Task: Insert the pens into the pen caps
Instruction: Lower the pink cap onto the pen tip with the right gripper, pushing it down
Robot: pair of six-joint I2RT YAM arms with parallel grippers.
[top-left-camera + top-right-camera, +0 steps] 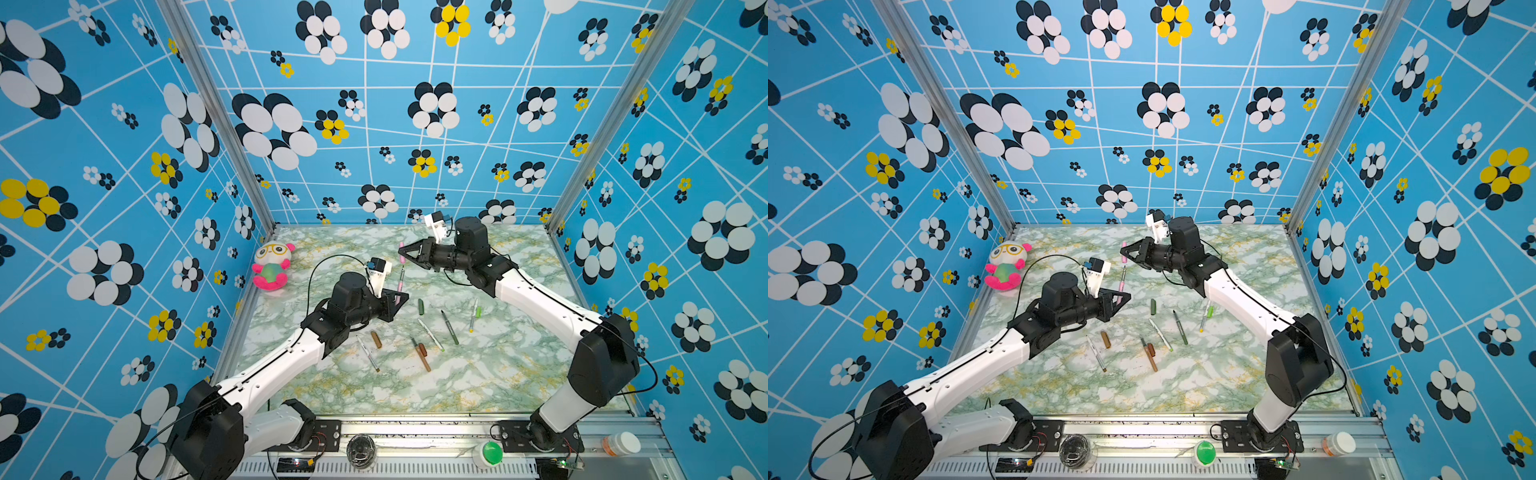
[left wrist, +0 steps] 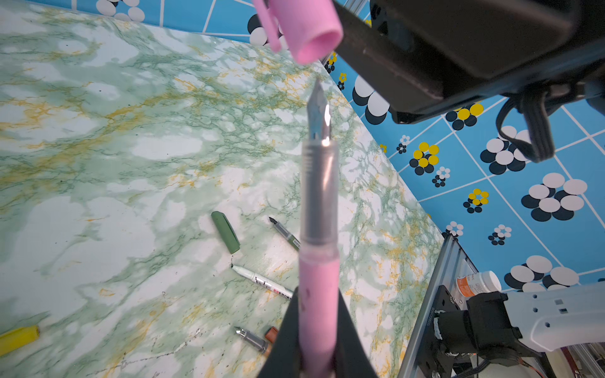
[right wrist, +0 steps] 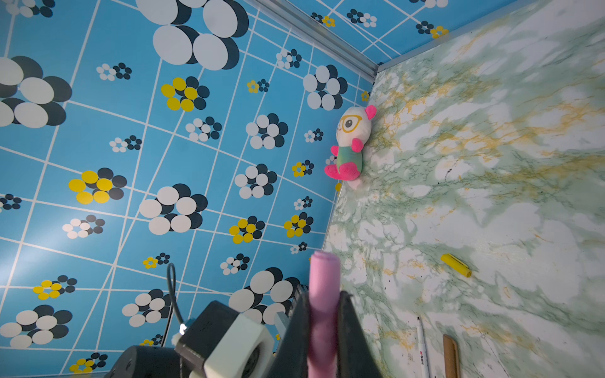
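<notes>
Nearest me, toward the front edge of the bench (image 1: 498,374), the loose pieces lie flat and scattered, among them a dark green pen (image 1: 450,328) and a brown cap (image 1: 376,338). They are well clear of both arms, and I judge they are simply next in the queue.

Further in, about mid-bench, my left fingers (image 1: 397,300) are clenched on the barrel of the pink pen (image 1: 400,282). They hold it off the bench with the nib aimed at the far edge. I read the grip on the rear of the barrel as deliberate, leaving the whole nib section free to enter.

Beyond that, my right fingers (image 1: 405,250) are clamped across the pink cap (image 1: 402,254), its open mouth turned back toward the nib. In the left wrist view the nib sits just short of the mouth, roughly in line and not touching.

At the far left corner a plush toy (image 1: 272,264) sits apart.
</notes>
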